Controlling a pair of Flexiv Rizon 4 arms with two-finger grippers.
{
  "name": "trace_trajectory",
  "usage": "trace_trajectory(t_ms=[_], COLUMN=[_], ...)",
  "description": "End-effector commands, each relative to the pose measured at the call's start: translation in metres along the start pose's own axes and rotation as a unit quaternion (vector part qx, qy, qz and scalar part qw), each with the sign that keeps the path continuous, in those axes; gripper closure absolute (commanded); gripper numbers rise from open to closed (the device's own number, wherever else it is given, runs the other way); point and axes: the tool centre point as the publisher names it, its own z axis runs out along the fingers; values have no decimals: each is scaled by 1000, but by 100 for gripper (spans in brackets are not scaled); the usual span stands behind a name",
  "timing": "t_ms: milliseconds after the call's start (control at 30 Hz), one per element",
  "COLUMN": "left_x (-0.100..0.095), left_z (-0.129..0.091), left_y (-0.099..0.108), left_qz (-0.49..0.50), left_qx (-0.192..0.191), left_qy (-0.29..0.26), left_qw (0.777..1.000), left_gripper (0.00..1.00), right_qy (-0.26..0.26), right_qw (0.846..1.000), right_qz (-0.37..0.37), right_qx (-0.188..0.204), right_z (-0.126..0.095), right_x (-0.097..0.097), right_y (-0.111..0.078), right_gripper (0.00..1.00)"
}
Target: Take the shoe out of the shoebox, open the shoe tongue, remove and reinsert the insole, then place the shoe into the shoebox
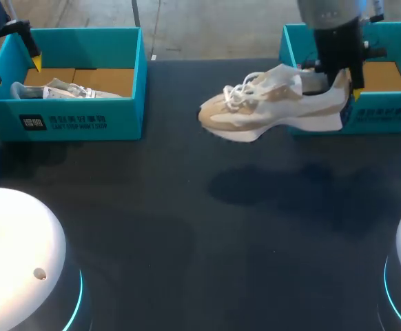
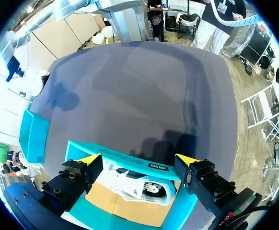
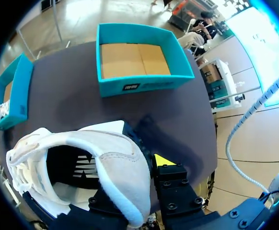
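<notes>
My right hand (image 1: pixel 342 84) is clamped on the heel collar (image 3: pixel 125 163) of the shoe (image 1: pixel 276 103), one finger down inside the opening and the other, with its yellow tip showing, against the outside of the heel. The shoe hangs clear of the counter (image 1: pixel 187 227), roughly level, toe pointing toward the middle and its shadow on the dark surface below. It sits just in front of the right shoebox (image 1: pixel 386 110), which shows only bare cardboard inside.

I judge the shoe light and soft in the upper, with a stiffer sole. The padded heel gives a fair pinch for carrying, but it may sag or swing at the toe, so I would set it down flat before working on it. The laces (image 1: pixel 240 93) look loose. The tongue (image 3: pixel 24 143) is thin and floppy, best taken at its top edge, and the insole (image 3: pixel 75 167), dark inside the opening, should bend easily if lifted from the heel end.

My left hand (image 2: pixel 138 160) hovers with fingers wide over the left shoebox (image 1: pixel 76 117), holding nothing, above a second shoe (image 2: pixel 139 189) lying in it
</notes>
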Motion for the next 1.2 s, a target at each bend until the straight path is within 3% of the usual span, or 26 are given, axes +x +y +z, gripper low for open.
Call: trace_trajectory(t_ms=[33, 667, 933, 1200], left_x=[1, 1, 1, 1], left_z=[1, 1, 1, 1], left_y=[-1, -1, -1, -1], left_qz=[0, 0, 0, 0], left_qx=[-2, -2, -2, -2], left_qy=[0, 0, 0, 0], left_qw=[1000, 1000, 1000, 1000], left_gripper=[0, 0, 0, 0], right_qy=[-3, 3, 4, 17], right_qw=[1000, 999, 997, 998], right_qz=[-2, -54, -68, -55], right_qx=[-11, -7, -21, -14], right_z=[-6, -3, -4, -4], right_x=[9, 59, 84, 110], right_y=[-22, -110, -134, -144], right_gripper=[100, 100, 100, 100])
